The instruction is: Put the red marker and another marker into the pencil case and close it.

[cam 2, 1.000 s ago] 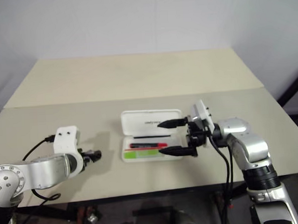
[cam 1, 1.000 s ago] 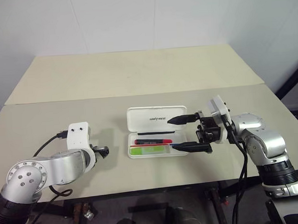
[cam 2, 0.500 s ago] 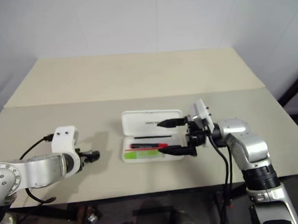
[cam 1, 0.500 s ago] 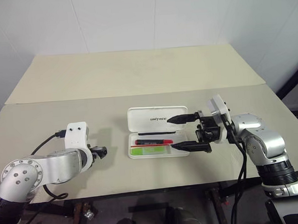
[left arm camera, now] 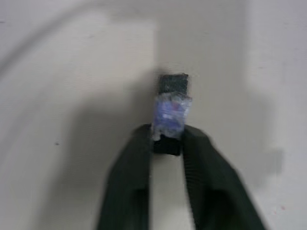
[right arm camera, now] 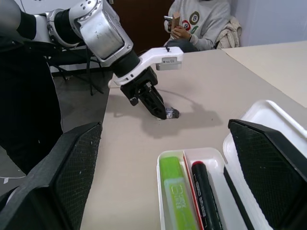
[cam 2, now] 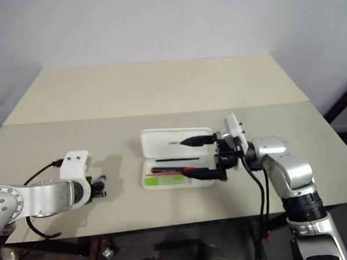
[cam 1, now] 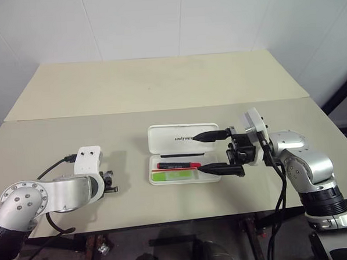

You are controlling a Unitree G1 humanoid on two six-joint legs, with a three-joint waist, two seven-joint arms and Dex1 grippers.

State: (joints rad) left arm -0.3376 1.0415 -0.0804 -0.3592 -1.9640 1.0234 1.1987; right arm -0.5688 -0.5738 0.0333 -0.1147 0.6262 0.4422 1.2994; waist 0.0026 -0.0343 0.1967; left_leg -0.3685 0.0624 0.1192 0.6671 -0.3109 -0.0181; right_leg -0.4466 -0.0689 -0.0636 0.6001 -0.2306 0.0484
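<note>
The white pencil case (cam 1: pixel 162 139) lies open at the table's middle, lid tipped back. In its tray the red marker (cam 1: pixel 178 164) lies beside the light-green marker (cam 1: pixel 173 175); both also appear in the right wrist view, green marker (right arm camera: pixel 176 194) and red marker (right arm camera: pixel 204 191). My right gripper (cam 1: pixel 198 154) is open at the case's right end, one finger over the lid and the other over the tray's near edge. Far to the left, my left gripper (cam 1: pixel 111 188) is low on the table, shut on a small dark stub (left arm camera: pixel 171 103) with a bluish label.
The table (cam 1: pixel 159 84) is beige, with a seam running across behind the case. A person (right arm camera: pixel 196 21) sits beyond the table's left end, seen in the right wrist view. The near table edge runs just below both arms.
My left gripper has dropped slightly toward the table and closed its fingers on the small dark stub. The right arm and the case have stayed still.
</note>
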